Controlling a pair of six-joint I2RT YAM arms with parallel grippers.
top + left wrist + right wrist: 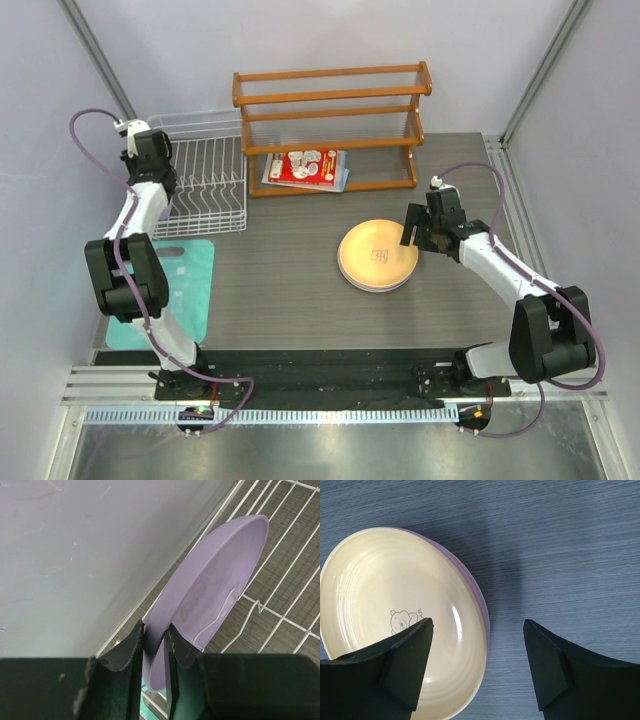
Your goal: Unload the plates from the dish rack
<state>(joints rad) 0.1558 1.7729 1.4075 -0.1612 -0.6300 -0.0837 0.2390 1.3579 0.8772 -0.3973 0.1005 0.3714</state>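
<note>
The white wire dish rack [212,182] stands at the back left. My left gripper [160,180] reaches into its left side. In the left wrist view it [155,635] is shut on the rim of a lavender plate [215,575] that stands on edge among the rack wires [280,615]. A stack of plates [378,256] with a yellow one on top lies flat on the table at centre right. My right gripper [412,232] hovers open and empty over its right edge. The right wrist view shows the yellow plate [380,610], a purplish rim [479,600] beneath it, and the gripper [477,630].
A brown wooden shelf [330,110] stands at the back centre, with a red and white packet [305,167] on its lowest level. A teal mat [185,280] lies at the front left. The grey side wall [75,555] is close to the left of the rack.
</note>
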